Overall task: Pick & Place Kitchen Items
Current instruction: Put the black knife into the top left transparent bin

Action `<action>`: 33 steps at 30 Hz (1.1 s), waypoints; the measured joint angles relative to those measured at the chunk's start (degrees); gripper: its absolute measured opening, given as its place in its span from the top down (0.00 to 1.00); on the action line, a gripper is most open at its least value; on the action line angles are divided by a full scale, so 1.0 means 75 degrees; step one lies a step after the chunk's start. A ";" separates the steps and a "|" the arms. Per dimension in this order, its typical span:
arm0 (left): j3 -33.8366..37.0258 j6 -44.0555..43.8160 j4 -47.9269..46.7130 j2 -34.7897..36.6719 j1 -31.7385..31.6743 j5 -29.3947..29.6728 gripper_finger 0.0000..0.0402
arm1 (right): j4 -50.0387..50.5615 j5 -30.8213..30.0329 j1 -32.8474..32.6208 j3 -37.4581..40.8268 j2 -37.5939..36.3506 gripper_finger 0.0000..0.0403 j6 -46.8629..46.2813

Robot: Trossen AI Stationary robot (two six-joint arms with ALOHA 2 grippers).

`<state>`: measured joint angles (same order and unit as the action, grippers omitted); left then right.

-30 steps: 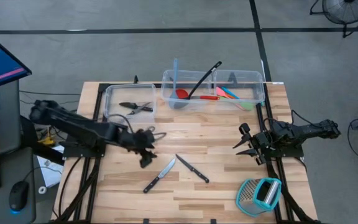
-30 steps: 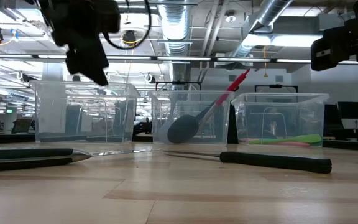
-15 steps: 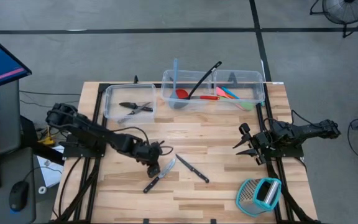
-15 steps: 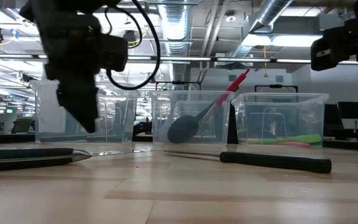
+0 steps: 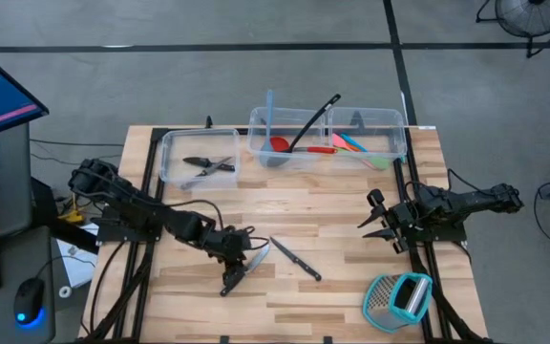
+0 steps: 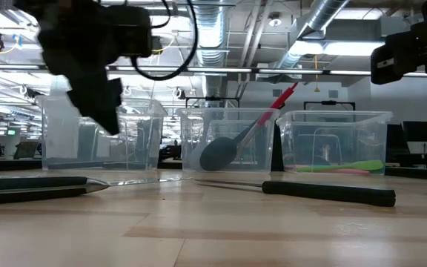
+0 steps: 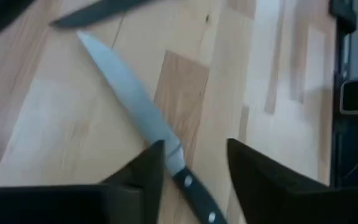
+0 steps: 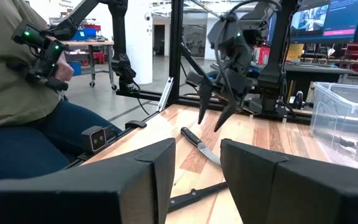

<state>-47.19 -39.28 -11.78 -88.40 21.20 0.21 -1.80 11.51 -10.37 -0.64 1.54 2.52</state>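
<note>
Two black-handled steel knives lie flat on the wooden table: one (image 5: pixel 244 269) near the middle, the other (image 5: pixel 297 259) to its right. My left gripper (image 5: pixel 237 254) hovers open just above the first knife. In the left wrist view its fingers (image 7: pixel 148 168) stand on either side of the knife (image 7: pixel 135 106), where the blade meets the handle, without touching it. The low view shows the left gripper (image 6: pixel 98 100) clear of the table. My right gripper (image 5: pixel 378 222) waits open and empty at the table's right edge.
Three clear bins stand at the far edge. The left one (image 5: pixel 175 170) holds dark utensils, the middle one (image 5: pixel 256 124) a black spoon, a red spoon and a blue spatula, the right one (image 5: pixel 399 119) coloured spatulas. A teal-framed grater (image 5: pixel 399 298) lies at the near right. A seated person (image 8: pixel 17 93) shows beyond the table.
My left gripper has gone toward the table's right and near edges and come down from over the open table just beyond the left knife. It now hovers over the left knife. Both knives have stayed where they were.
</note>
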 joint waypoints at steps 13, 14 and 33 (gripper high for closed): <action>-0.0004 0.0178 0.1249 -0.1353 -0.0490 -0.2569 1.00 | -0.0012 0.0000 0.0000 0.0000 0.0000 0.69 0.0000; 0.0005 0.0203 0.1245 -0.1378 -0.0564 -0.2694 1.00 | -0.0012 0.0000 0.0001 0.0000 0.0000 0.69 0.0000; 0.0017 0.0613 0.0917 -0.1454 -0.0998 -0.2186 1.00 | -0.0026 0.0000 0.0001 0.0000 0.0000 0.69 0.0000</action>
<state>-47.07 -34.68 -4.90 -99.31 13.72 -16.19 -2.00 11.51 -10.36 -0.64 1.54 2.52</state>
